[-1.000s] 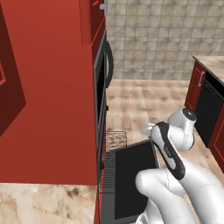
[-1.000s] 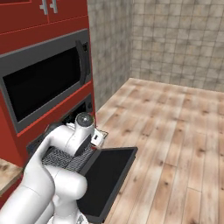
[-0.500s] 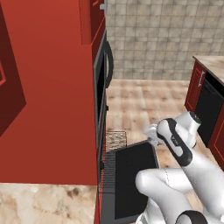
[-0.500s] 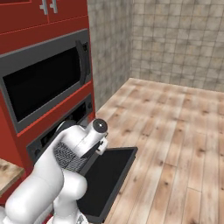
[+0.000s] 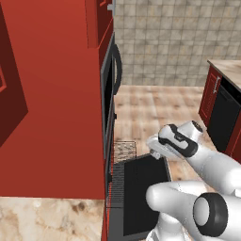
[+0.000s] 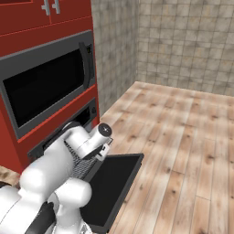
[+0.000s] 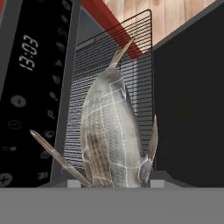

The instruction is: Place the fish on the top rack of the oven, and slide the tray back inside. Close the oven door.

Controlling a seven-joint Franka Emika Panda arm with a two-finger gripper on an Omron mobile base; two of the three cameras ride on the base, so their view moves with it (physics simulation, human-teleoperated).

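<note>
The fish [image 7: 111, 131] is clamped in the end effector [image 7: 114, 183] above the pulled-out top rack [image 7: 109, 70]; released near its outer edge, it could fall onto the oven door [image 7: 188, 96].

- Beige tiled wall [image 5: 179, 42] at the back
- Light wood plank floor [image 6: 192, 137]
- Red cabinetry [image 5: 47, 94] on the left
- Red counter unit [image 5: 221, 108] with black panel, right
</note>
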